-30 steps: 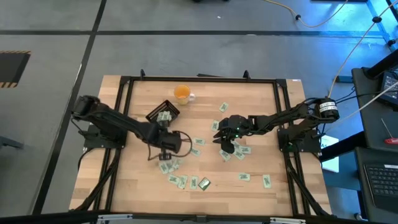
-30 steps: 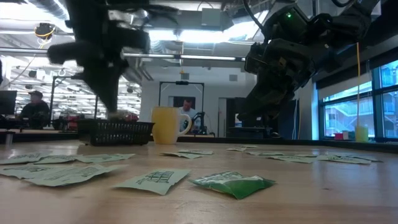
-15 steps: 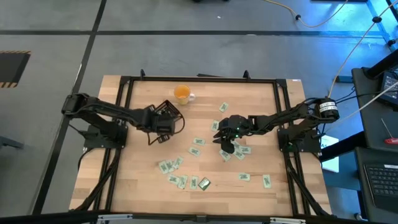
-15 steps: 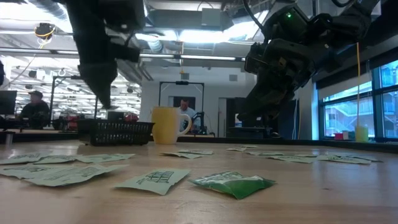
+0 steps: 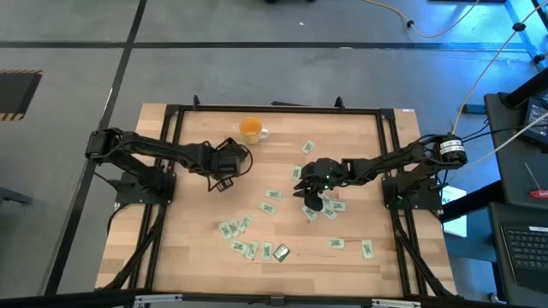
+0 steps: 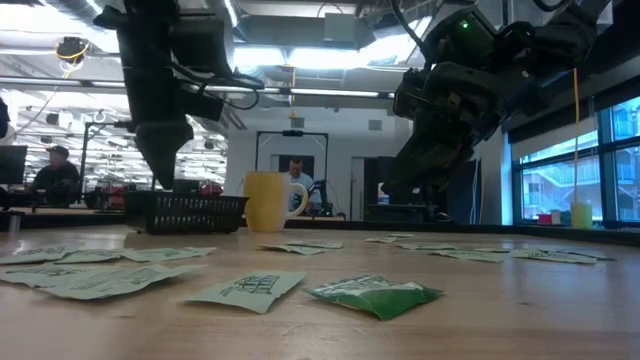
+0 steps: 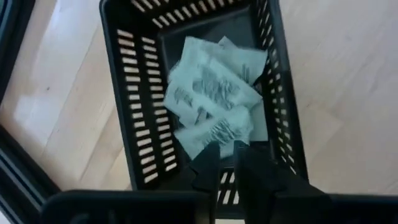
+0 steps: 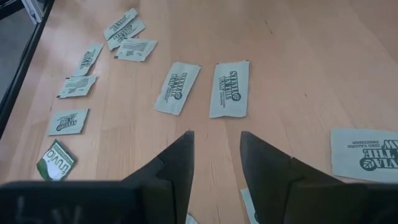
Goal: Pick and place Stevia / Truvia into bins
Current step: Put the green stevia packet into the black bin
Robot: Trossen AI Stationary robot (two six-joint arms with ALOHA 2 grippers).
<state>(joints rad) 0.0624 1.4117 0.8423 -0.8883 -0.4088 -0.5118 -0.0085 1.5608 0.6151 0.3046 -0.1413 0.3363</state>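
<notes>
Left gripper (image 7: 227, 163) hangs directly over the small black slotted plastic tray (image 7: 134, 118); its fingers stand a narrow gap apart and hold nothing — several pale green-and-white paper sachets (image 7: 211, 99) lie piled inside the tray below it.

Judgement: the step in hand is the release over the tray. To do it well, open fully while centred between the walls, then lift straight up so no sachet is dragged out or caught on the slotted rim.

Right gripper (image 8: 216, 165) waits above the light wooden table (image 8: 311, 56), fingers spread and empty, with two loose sachets (image 8: 229, 89) lying flat just ahead of it.

View notes:
- The left wrist view alone shows the tray's contents; in the high view the arm hides the tray, which sits near the orange cup (image 5: 250, 128).
- The high view alone gives the spread — loose sachets (image 5: 248, 248) scattered across the table's middle and near side.
- The low view shows the sachets lying flat, which suggests hard pinches.
</notes>
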